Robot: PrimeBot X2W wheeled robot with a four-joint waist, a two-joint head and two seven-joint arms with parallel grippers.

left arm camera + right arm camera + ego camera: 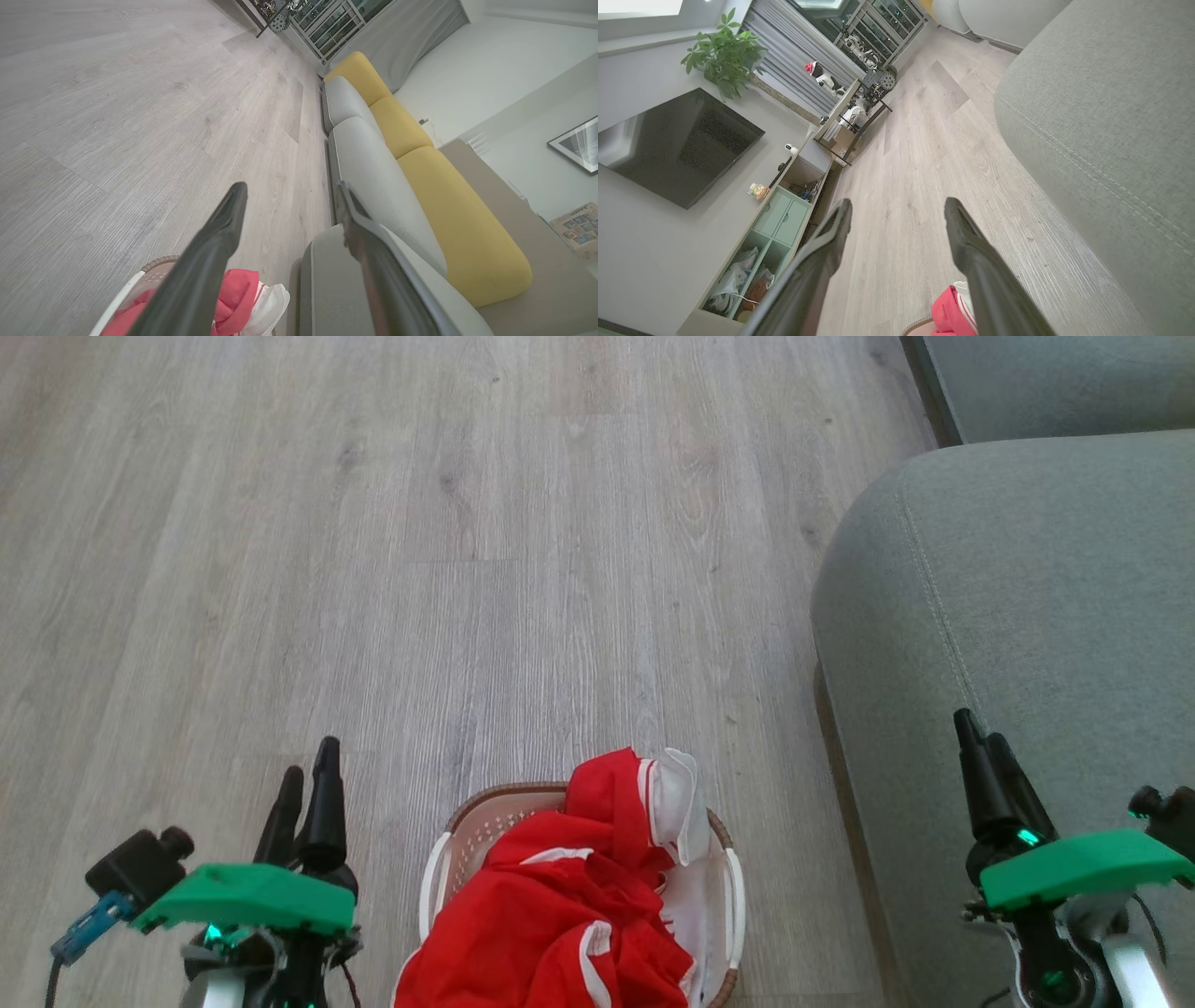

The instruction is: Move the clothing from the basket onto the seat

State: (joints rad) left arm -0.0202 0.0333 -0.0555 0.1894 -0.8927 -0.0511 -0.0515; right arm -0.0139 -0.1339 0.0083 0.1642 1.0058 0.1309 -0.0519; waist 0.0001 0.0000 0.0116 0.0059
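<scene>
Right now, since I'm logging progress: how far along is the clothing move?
Done: nothing yet; the visible part of the seat carries no garment. In hand: nothing; the left gripper and right gripper are both open and empty, the left beside the basket, the right by the seat. Left: all the clothing, heaped in the basket, has to go over.

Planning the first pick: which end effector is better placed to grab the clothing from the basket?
Left, probably. Both are open, but in the head view the left end effector is beside the basket, nearer the clothing; the right end effector sits farther off, over the seat.
</scene>
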